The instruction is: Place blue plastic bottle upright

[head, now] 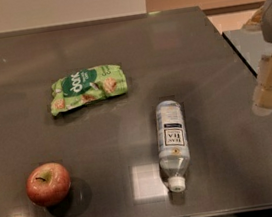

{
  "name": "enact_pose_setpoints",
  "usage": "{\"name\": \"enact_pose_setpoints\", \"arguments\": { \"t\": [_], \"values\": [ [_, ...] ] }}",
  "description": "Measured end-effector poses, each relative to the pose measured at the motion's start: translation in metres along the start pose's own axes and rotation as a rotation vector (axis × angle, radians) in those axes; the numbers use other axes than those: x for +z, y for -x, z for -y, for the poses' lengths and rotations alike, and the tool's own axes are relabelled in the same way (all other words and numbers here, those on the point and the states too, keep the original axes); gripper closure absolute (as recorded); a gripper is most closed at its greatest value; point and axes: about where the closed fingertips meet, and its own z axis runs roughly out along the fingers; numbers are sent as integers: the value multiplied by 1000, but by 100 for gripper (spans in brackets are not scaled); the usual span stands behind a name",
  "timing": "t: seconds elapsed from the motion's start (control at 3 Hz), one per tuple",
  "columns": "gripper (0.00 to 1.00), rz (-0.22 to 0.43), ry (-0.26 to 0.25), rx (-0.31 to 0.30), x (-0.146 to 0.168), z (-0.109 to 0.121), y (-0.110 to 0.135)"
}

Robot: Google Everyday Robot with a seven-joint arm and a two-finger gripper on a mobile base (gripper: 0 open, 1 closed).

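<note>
The blue plastic bottle [172, 143] lies on its side on the dark table [116, 42], right of centre. Its white cap points toward the front edge and its white-and-dark-blue label faces up. My gripper [270, 89] hangs at the right edge of the view, above the table's right side, well to the right of the bottle and apart from it. Nothing is seen in it.
A red apple [48, 183] sits at the front left. A green snack bag [87, 88] lies left of centre, behind the bottle. The table's right edge runs diagonally near the gripper, with a second surface [250, 44] beyond it.
</note>
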Motion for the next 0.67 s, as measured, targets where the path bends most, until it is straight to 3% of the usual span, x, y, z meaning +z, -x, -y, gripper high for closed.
{"name": "enact_pose_setpoints", "arguments": {
  "t": [0.33, 0.67],
  "values": [
    [0, 0, 0, 0, 0, 0, 0],
    [0, 20, 28, -88, 1, -4, 11]
  ]
}}
